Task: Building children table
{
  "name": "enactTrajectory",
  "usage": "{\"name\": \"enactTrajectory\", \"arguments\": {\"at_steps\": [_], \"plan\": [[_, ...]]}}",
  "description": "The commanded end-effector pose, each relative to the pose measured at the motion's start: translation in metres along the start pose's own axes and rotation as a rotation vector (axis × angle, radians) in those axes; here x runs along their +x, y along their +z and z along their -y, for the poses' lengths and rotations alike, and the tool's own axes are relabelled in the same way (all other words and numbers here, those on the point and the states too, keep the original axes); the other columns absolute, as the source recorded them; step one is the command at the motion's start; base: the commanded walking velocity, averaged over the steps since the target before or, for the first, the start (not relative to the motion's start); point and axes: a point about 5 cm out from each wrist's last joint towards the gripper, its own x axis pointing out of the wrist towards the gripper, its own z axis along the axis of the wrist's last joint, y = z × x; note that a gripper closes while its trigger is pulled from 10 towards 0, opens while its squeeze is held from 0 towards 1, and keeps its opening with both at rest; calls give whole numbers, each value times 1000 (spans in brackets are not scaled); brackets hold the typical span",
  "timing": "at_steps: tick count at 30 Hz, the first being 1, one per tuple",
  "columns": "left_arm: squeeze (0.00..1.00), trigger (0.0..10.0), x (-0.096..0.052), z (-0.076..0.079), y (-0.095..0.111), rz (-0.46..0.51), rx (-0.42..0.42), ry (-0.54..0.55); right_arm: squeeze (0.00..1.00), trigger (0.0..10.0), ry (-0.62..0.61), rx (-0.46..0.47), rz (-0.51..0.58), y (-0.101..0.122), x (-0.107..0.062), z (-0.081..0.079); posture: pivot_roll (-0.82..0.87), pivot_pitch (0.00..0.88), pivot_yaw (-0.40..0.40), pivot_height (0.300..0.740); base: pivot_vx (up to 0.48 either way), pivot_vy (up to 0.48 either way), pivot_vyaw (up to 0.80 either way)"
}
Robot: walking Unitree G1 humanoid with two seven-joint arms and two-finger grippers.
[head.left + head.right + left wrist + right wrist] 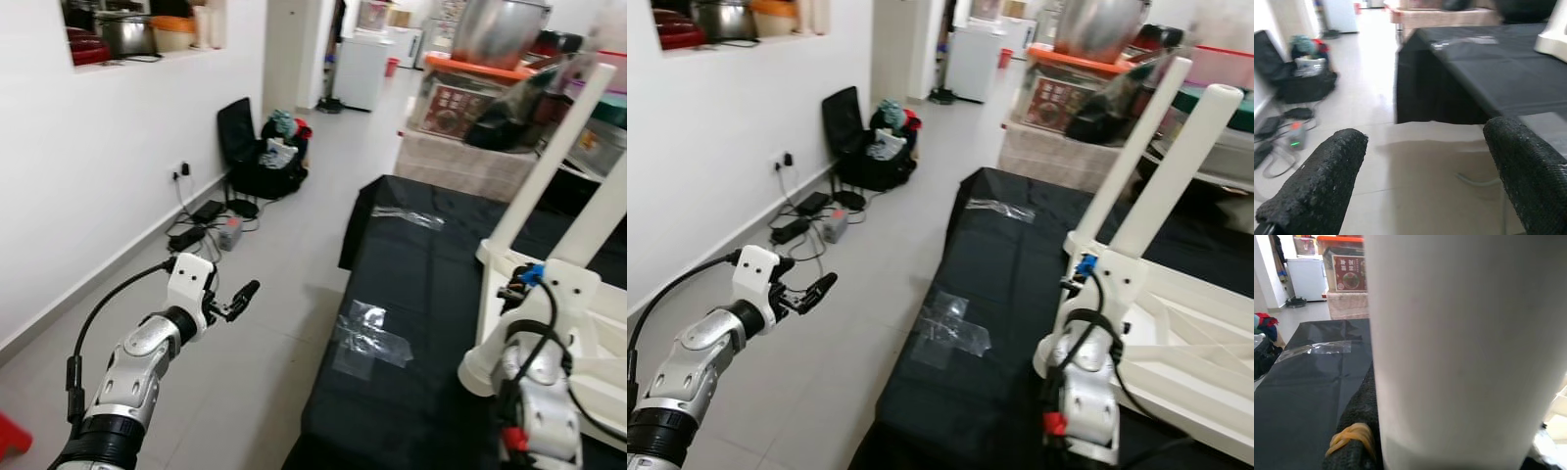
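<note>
White table leg (1164,171) gripped by right gripper (1359,431) above black-covered table (421,294), left gripper (240,299) open beside that table.

I am in a lived-in home: pots (125,34) on a wall ledge, a white fridge (362,70) down the tiled hall, clothes heaped in a bag (277,157).

The left silver arm is held out forward and low, its left gripper (238,300) with the 2 long black fingers (1317,191) spread apart. The right silver arm is raised, its right gripper (1369,431) pressed against a white cylindrical leg (1464,347).
</note>
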Motion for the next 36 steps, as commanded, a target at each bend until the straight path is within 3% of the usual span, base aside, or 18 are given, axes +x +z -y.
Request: {"name": "enactTrajectory", "arguments": {"at_steps": [1, 4, 5, 8, 9, 10, 12, 13, 14, 15, 18, 19, 21, 22, 25, 27, 29, 36], "plan": [[0, 10000, 2, 1, 0, -9, 1, -12, 0, 0, -22, -95, -139, -32, -5, 3, 44, 0, -95, 740, 0, 0, 0], [0, 10000, 1, -2, 0, -11, 1, -9, 0, 0, 17, -85, -142, -31, -6, -4, 48, 0, -99, 740, 0, 0, 0], [0, 10000, 0, -6, 0, -13, 2, -5, 0, 3804, 108, -31, -157, -30, -7, -18, 48, 0, -101, 740, 0, 0, 0], [0, 10000, 0, -6, 0, -13, 2, -5, 0, 3804, 108, -31, -157, -30, -7, -18, 48, 0, -101, 740, 0, 0, 0], [0, 10000, -1, -8, -1, -16, 2, -1, 0, 10000, 216, 3, -146, -25, -10, -32, 47, 0, -100, 740, 0, 0, 0], [0, 10000, -1, -7, -2, -16, 1, 1, 796, 10000, 274, 33, -115, -18, -7, -35, 52, 0, -104, 740, 0, 0, 0], [0, 10000, -1, -6, -2, -16, 1, 1, 796, 10000, 303, 48, -90, -13, -5, -36, 52, 0, -105, 740, 0, 0, 0], [0, 10000, -1, -5, -3, -15, 0, 1, 1000, 10000, 324, 59, -70, -8, -2, -34, 54, 0, -107, 740, 0, 0, 0], [0, 10000, -1, -5, -3, -15, 0, 1, 1000, 10000, 324, 59, -70, -8, -2, -34, 54, 0, -107, 740, 0, 0, 0], [0, 10000, -1, -4, -3, -15, 1, 1, 0, 10000, 387, 90, -52, -1, 2, -35, 54, 0, -107, 740, 0, 0, 0], [0, 10000, -1, -4, -4, -15, 4, 2, 0, 10000, 648, 134, 22, 20, 3, -43, 55, 0, -106, 740, 0, 0, 0], [0, 10000, -1, -4, -4, -15, 4, 2, 0, 10000, 648, 134, 22, 20, 3, -43, 55, 0, -106, 740, 0, 0, 0], [0, 10000, -1, -2, -4, -14, 5, 0, 0, 10000, 886, 87, 79, 29, -5, -48, 58, 0, -108, 740, 0, 0, 0], [0, 10000, -1, -2, -4, -14, 5, 0, 0, 10000, 886, 87, 79, 29, -5, -48, 58, 0, -108, 740, 0, 0, 0], [0, 10000, -1, -2, -3, -12, 7, -3, 0, 10000, 1126, -9, 116, 32, -16, -50, 58, 0, -108, 740, 0, 0, 0], [0, 10000, -1, -2, -3, -12, 7, -3, 0, 10000, 1126, -9, 116, 32, -16, -50, 58, 0, -108, 740, 0, 0, 0], [0, 10000, -2, -3, -3, -8, 6, 1, 0, 10000, 1247, -54, 111, 34, -16, -54, 74, 0, -122, 740, 0, 0, 0], [0, 10000, -5, -5, -3, -7, 6, 4, 0, 10000, 1228, 0, 91, 36, -4, -58, 81, 0, -123, 740, 0, 0, 0]]}}
